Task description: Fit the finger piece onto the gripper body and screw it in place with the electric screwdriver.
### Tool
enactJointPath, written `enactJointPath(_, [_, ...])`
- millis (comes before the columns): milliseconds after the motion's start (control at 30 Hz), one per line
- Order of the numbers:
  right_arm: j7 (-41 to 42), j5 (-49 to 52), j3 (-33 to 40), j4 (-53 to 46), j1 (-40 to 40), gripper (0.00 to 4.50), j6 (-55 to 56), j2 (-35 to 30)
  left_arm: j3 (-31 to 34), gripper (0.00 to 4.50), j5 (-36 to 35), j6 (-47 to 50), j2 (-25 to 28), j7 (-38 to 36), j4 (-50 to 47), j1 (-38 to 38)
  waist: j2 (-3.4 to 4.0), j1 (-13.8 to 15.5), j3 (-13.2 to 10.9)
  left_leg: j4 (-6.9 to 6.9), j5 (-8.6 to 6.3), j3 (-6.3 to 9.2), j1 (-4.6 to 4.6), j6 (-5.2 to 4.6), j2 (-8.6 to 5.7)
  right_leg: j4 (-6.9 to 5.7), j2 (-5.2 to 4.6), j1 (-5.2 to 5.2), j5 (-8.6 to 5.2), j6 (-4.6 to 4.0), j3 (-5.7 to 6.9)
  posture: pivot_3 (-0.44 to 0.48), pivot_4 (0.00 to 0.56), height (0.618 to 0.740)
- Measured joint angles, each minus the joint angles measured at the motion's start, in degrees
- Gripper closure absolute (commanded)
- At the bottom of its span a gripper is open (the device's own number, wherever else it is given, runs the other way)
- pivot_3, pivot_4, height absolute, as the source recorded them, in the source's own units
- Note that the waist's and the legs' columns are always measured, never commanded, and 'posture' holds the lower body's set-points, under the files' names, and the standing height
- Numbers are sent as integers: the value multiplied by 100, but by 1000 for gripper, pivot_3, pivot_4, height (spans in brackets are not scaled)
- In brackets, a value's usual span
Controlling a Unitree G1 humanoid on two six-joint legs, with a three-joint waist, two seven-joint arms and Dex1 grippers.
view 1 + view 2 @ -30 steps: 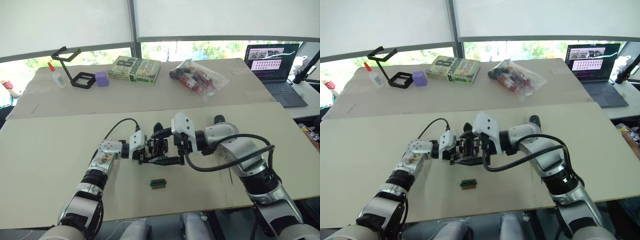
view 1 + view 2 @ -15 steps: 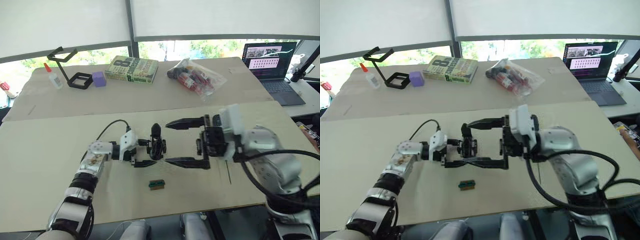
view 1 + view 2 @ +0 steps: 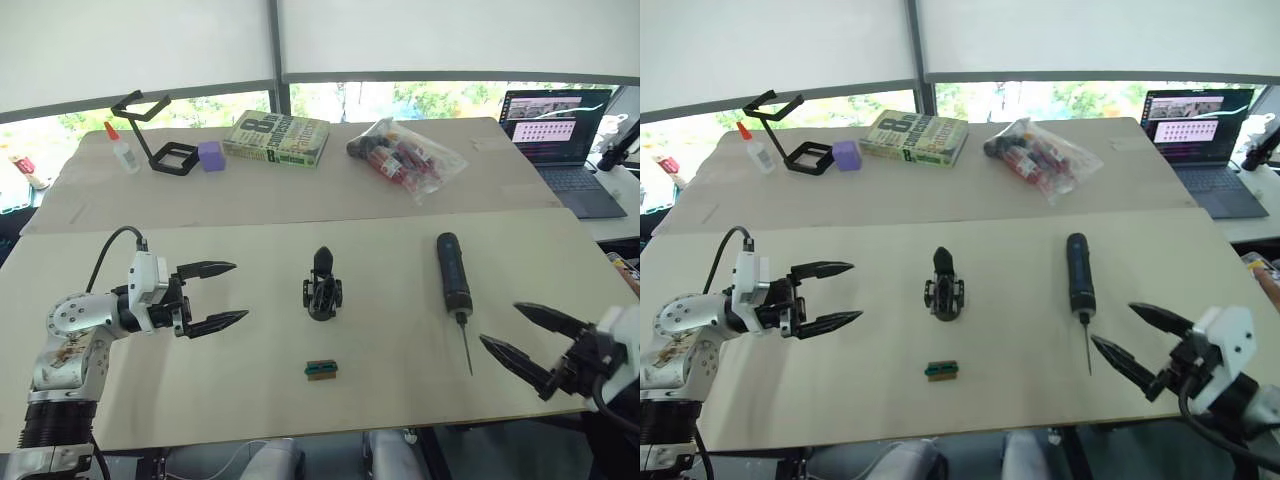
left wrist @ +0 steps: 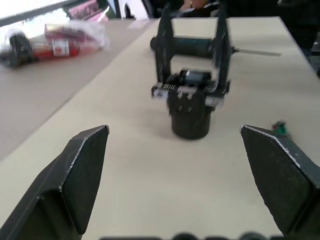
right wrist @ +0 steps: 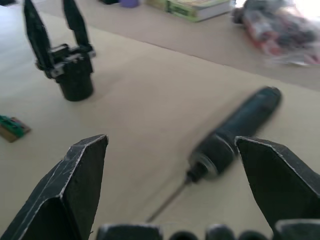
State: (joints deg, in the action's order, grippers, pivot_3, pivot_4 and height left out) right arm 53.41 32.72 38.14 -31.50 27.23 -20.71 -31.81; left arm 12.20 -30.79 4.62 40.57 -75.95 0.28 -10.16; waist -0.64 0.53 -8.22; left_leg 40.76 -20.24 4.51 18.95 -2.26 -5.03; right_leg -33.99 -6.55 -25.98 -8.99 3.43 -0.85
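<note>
Both grippers, left (image 3: 213, 294) and right (image 3: 520, 340), hang spread and empty, the body (image 3: 322, 287) standing upright ahead of the left fingers, the screwdriver (image 3: 452, 275) lying ahead of the right fingers.

Table top (image 3: 250, 350): pale beige, matt, smooth board. Gripper body (image 3: 322, 288) at its centre: black matt plastic, small bright metal screws on its face. Electric screwdriver (image 3: 452, 272), right of the gripper body: black casing with slight sheen, thin bare metal bit. Bag (image 3: 408, 158) beyond the gripper body: clear glossy plastic film, crinkled. Book (image 3: 276, 139) left of the bag: printed paper cover. Both robot grippers' fingers (image 4: 82, 165): black matt plastic.
</note>
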Motion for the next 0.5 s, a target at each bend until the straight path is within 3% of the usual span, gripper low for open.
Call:
enactJointPath(100, [-348, -157, 54, -35, 338, 0, -83, 81, 11, 55, -143, 296, 111, 10, -376, 178, 3, -62, -12, -7, -8, -8, -56, -14, 17, -5, 11, 48, 1, -6, -2, 0, 150, 740])
enactJointPath(167, [-815, -198, 27, -94, 68, 0, -529, -130, 16, 55, -277, 445, 128, 42, -642, 165, 13, -137, -50, -5, -14, -20, -76, -21, 34, -1, 13, 112, -33, 38, -6, 0, 150, 740])
enactJointPath(333, [-1892, 578, -382, -106, -1532, 0, -2522, -976, -28, 55, -415, 723, 124, 258, -1056, 6, -2, -179, -76, 3, -10, -35, -105, -15, 69, -4, 46, 141, -27, 33, -6, 0, 150, 740])
enactJointPath(400, [-2217, 774, -672, 53, -2168, 0, -3298, -1225, -74, 55, -493, 825, 90, 364, -1172, -117, -6, -141, -78, 1, -5, -32, -117, -2, 82, -1, 61, 116, -6, -13, 3, 0, 150, 740])
enactJointPath(500, [-2523, 901, -1090, 402, -2877, 0, -4014, -1289, -131, 55, -527, 865, 15, 471, -1261, -189, -7, -98, -78, 1, 6, -29, -72, 19, 85, -1, 64, 73, 17, -50, 6, 0, 150, 740])
